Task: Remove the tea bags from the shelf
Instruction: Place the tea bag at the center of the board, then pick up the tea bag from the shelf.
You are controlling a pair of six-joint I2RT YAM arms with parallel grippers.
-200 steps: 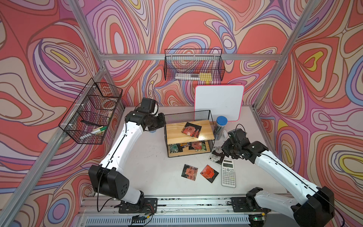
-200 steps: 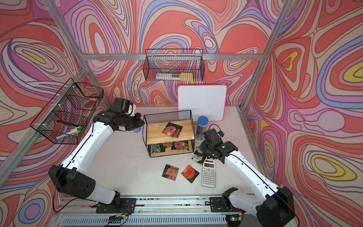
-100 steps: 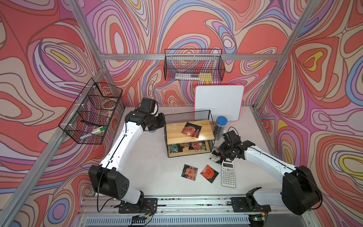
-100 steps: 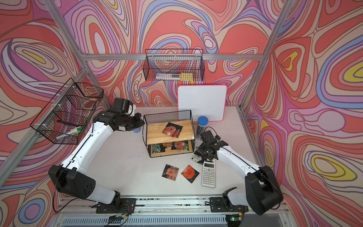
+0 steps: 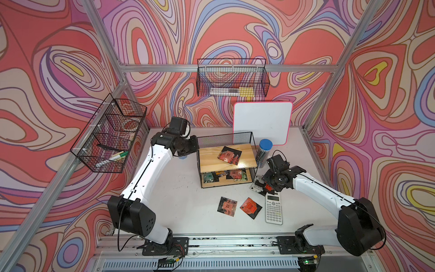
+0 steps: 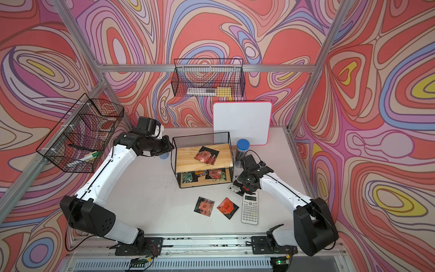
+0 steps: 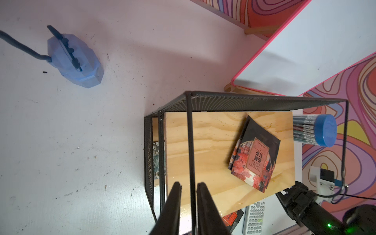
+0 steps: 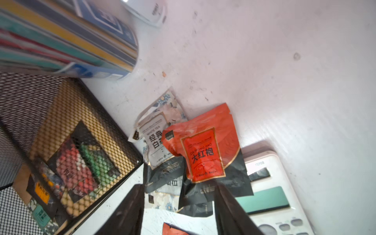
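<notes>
The right gripper (image 8: pixel 179 186), jaws apart over tea bags (image 8: pixel 203 150) beside the shelf (image 8: pixel 30 97), should lift straight; the left gripper (image 7: pixel 189 184), barely parted, straddles the shelf's frame.

Swirling red, pink, purple and blue wallpaper (image 5: pixel 235 35) covers all three walls, framed by bare aluminium rails (image 5: pixel 164 68). The scuffed white tabletop (image 5: pixel 179 195) is evenly lit. One black wire basket (image 5: pixel 231 77) hangs on the back wall, a second basket (image 5: pixel 110 139) on the side wall; a pink-edged whiteboard (image 5: pixel 262 122) leans behind
</notes>
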